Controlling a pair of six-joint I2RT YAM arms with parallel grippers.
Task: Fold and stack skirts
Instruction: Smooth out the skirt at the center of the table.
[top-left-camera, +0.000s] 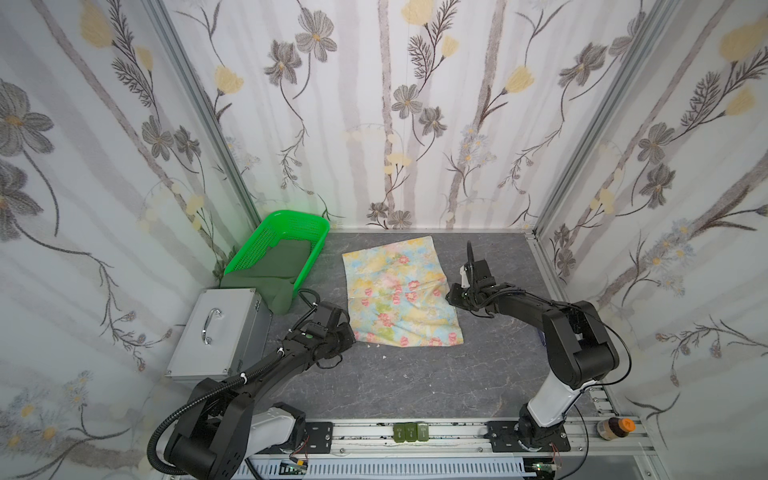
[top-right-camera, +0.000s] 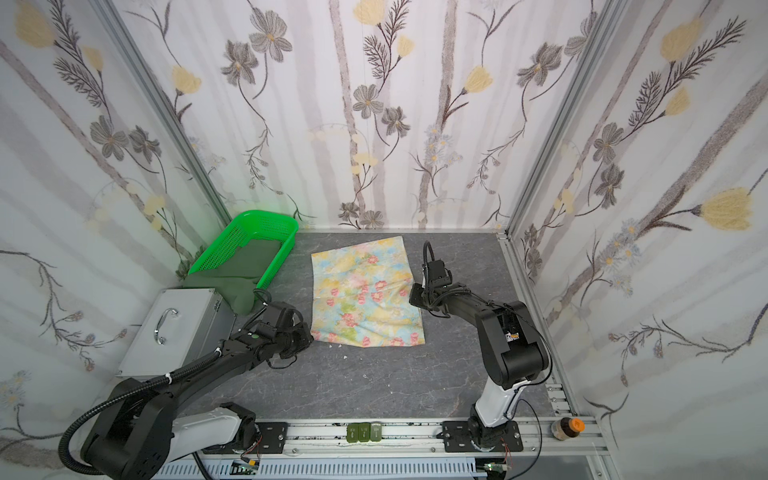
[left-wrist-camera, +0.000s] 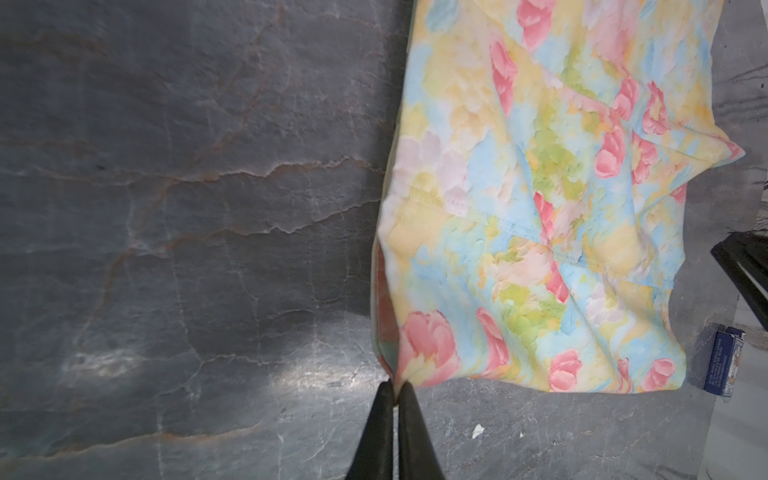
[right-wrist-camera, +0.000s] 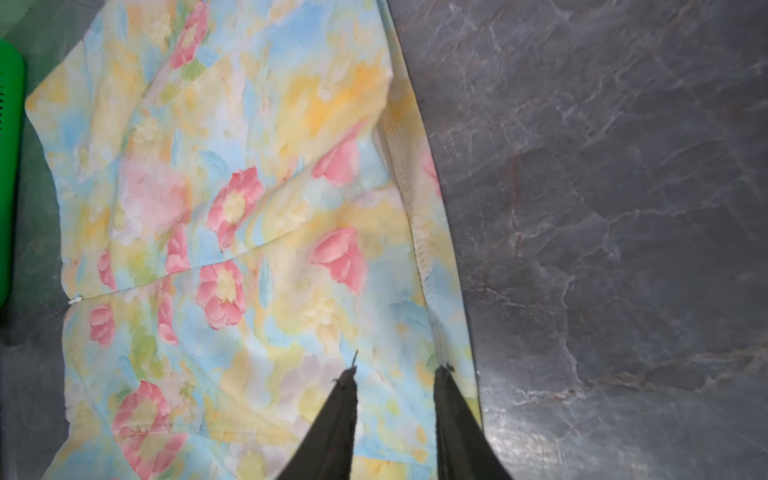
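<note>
The pale floral skirt (top-left-camera: 401, 291) (top-right-camera: 365, 291) lies folded and wrinkled on the middle of the table. My left gripper (left-wrist-camera: 395, 384) is shut on its near left corner, seen in both top views (top-left-camera: 351, 336) (top-right-camera: 311, 334). My right gripper (right-wrist-camera: 397, 374) stands open over the skirt's right edge, fingers apart with cloth beneath them and nothing pinched; in a top view it sits at that edge (top-left-camera: 451, 297). The dark green skirt (top-left-camera: 282, 266) (top-right-camera: 245, 274) lies in the green basket and spills over its near end.
The green mesh basket (top-left-camera: 291, 226) stands at the back left. A silver case (top-left-camera: 220, 328) lies in front of it, beside my left arm. A small blue box (left-wrist-camera: 723, 361) sits by the right side. White scraps (top-left-camera: 384, 357) lie near the skirt. A bottle (top-left-camera: 615, 428) stands on the front rail.
</note>
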